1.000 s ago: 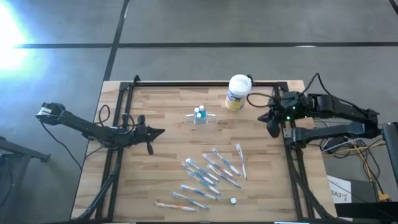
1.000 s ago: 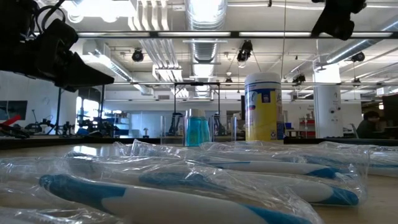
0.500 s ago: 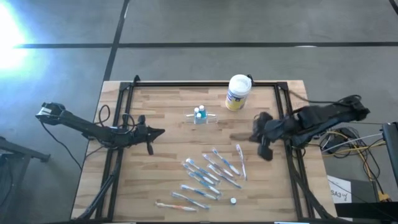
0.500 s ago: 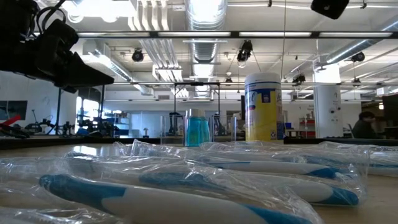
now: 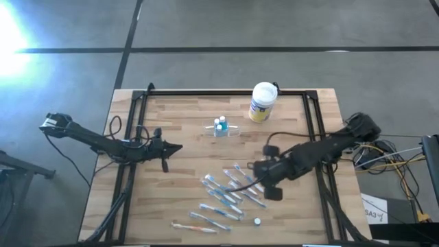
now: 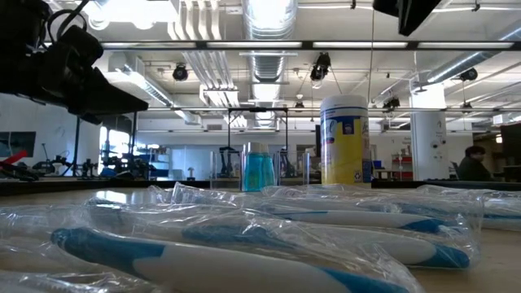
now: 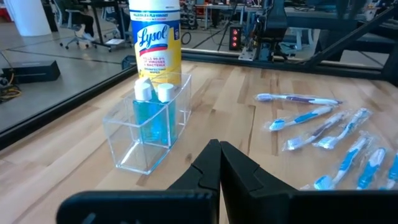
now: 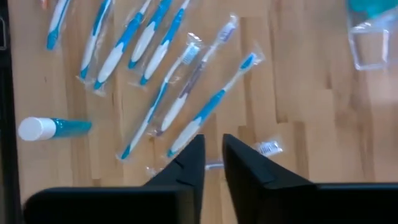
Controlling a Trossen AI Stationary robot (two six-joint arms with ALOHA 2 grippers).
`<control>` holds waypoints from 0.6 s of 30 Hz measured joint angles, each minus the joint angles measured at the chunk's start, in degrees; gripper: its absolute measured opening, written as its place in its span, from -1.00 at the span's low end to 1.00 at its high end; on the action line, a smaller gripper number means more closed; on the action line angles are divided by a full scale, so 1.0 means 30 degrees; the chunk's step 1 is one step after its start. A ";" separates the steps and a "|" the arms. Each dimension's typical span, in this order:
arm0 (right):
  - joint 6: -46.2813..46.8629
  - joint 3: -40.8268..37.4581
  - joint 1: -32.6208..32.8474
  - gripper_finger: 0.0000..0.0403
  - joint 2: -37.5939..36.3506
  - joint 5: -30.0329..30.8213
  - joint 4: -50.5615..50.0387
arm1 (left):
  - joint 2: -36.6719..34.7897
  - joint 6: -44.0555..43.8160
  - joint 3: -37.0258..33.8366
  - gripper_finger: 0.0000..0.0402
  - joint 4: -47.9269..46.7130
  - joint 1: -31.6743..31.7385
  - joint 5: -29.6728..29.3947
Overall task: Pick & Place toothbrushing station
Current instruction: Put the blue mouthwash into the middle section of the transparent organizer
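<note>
The toothbrushing station (image 5: 221,130) is a low clear plastic holder that stands on its base on the wooden table and holds two blue bottles with white caps. It also shows in the left wrist view (image 7: 149,134), the low view (image 6: 259,171) and the right wrist view (image 8: 370,37). My left gripper (image 5: 178,145) (image 7: 219,146) is shut and empty, left of the station and pointing at it. My right gripper (image 5: 254,168) (image 8: 213,140) hovers over the wrapped toothbrushes (image 5: 233,189), nearer than the station and to its right. Its fingers stand a narrow gap apart and hold nothing.
A white canister with a yellow label (image 5: 262,101) (image 7: 154,40) stands at the far edge, right of the station. Several wrapped blue-and-white toothbrushes (image 8: 155,93) lie spread over the table's near middle. A small blue bottle stands near the front. A black frame (image 5: 206,92) edges the table.
My right arm has swung from the table's far right corner toward the left and near side. Its gripper now stands over the wrapped toothbrushes. Nothing on the table has moved.
</note>
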 joint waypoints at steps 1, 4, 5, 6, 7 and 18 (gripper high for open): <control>-0.0348 0.0255 0.0062 -0.63 0.0447 -0.0274 0.0006 | -0.0004 -0.0002 0.0000 -0.97 -0.0123 0.0000 -0.0002; -0.1348 0.1068 0.0343 -0.41 0.1720 -0.0705 0.0128 | -0.0001 0.0005 0.0000 -0.97 -0.0480 0.0000 -0.0001; -0.1724 0.1318 0.0456 -0.34 0.2084 -0.0838 0.0173 | 0.0000 -0.0012 0.0000 -0.97 -0.0628 0.0000 -0.0003; -0.2036 0.1535 0.0556 -0.26 0.2415 -0.0877 0.0199 | 0.0000 -0.0064 0.0000 -0.97 -0.0754 0.0000 0.0000; -0.2344 0.1767 0.0642 -0.19 0.2731 -0.0920 0.0228 | 0.0000 -0.0105 0.0000 -0.97 -0.0848 0.0000 -0.0006; -0.2718 0.2841 0.1152 0.31 0.4259 -0.4593 0.1113 | 0.0000 -0.0589 0.0000 -0.97 -0.0940 0.0000 0.0236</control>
